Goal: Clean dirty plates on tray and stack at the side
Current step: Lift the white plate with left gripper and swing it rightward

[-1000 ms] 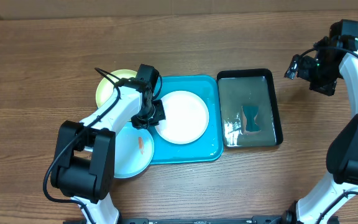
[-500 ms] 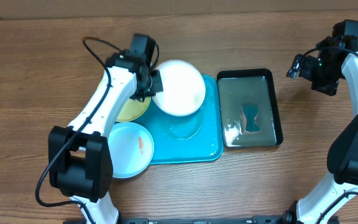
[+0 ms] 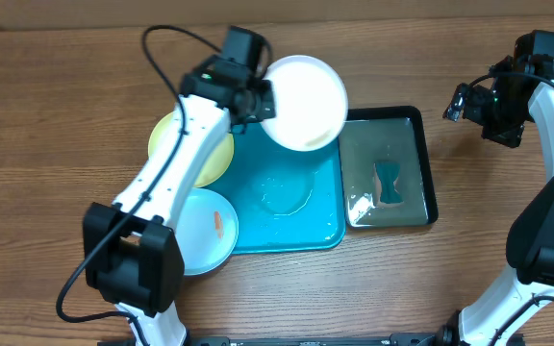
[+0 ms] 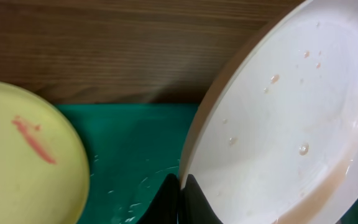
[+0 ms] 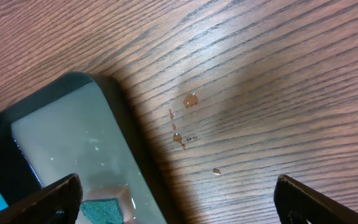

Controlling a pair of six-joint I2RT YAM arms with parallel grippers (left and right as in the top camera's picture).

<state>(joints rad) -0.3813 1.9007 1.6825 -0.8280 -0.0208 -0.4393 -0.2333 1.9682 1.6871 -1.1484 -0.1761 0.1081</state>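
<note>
White plate (image 3: 305, 101) up, over tray's (image 3: 296, 231) far corner.
L gripper (image 4: 180, 190) clamped on its rim; R gripper (image 5: 179, 198) apart, idle. Next: carry to water tray (image 3: 392, 111), dip.

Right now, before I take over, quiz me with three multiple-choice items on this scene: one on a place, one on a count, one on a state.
1. Where is the white plate?
A. flat on the turquoise tray
B. lifted in the left end effector
C. stacked on the light blue plate

2. How many plates are in view?
A. two
B. three
C. four

3. How is the right end effector?
A. open, empty
B. shut on nothing
C. shut on a plate

Key:
1 B: its rim is pinched, and it hangs above the turquoise tray's far right corner.
2 B: white plate, yellow-green plate, light blue plate.
3 A: its fingers stand wide over the table.
</note>
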